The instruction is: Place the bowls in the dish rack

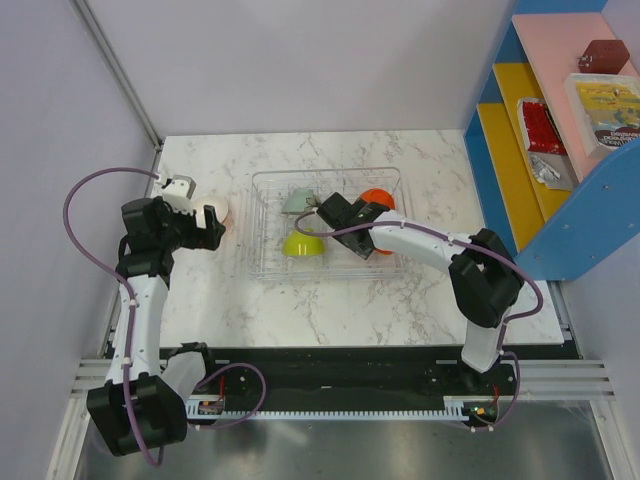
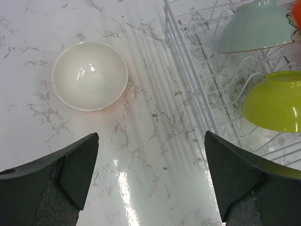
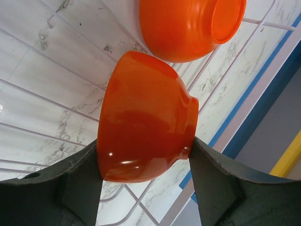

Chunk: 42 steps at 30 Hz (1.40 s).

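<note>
The clear dish rack [image 1: 326,173] stands mid-table. Inside it lie a pale green bowl [image 1: 298,203], a yellow-green bowl [image 1: 302,245] and an orange bowl [image 3: 188,26]. My right gripper [image 3: 145,143] hangs over the rack's right part, shut on a second orange bowl [image 3: 141,117] that is tipped on its side, one finger on either side of it. A white bowl [image 2: 89,75] sits upright on the marble left of the rack. Just short of it my left gripper [image 2: 150,141] hovers open with nothing between its fingers.
A blue shelf unit [image 1: 570,200] holding packaged items stands against the table's right side, close to the rack's right end. A wall runs along the left. The rack's left wall [image 2: 188,80] is just right of my left gripper.
</note>
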Each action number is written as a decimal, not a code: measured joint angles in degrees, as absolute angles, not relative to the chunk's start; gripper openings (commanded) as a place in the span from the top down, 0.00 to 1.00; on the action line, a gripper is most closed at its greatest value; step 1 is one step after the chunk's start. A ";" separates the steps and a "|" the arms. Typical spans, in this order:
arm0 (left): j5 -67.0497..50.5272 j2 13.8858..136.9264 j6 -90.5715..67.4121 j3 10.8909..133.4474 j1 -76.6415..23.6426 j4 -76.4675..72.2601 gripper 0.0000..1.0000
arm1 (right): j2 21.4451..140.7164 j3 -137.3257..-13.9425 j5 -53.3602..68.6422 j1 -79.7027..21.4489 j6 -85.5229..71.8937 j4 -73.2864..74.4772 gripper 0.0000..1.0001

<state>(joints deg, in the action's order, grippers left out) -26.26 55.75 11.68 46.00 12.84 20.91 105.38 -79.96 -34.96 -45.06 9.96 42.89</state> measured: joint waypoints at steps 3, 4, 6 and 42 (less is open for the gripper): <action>-26.52 55.55 11.68 45.93 13.04 20.93 0.00 | 106.00 -79.96 -36.40 -46.17 10.83 42.94 0.73; -26.57 55.48 11.68 45.89 13.06 20.88 0.00 | 106.06 -79.94 -36.58 -46.30 11.03 42.96 0.67; -26.74 55.42 11.68 45.87 13.15 20.91 0.00 | 106.08 -79.94 -36.60 -46.41 11.29 43.07 0.49; -27.62 54.50 11.68 45.56 15.05 20.88 0.00 | 106.15 -79.75 -24.86 -47.03 12.80 46.04 0.02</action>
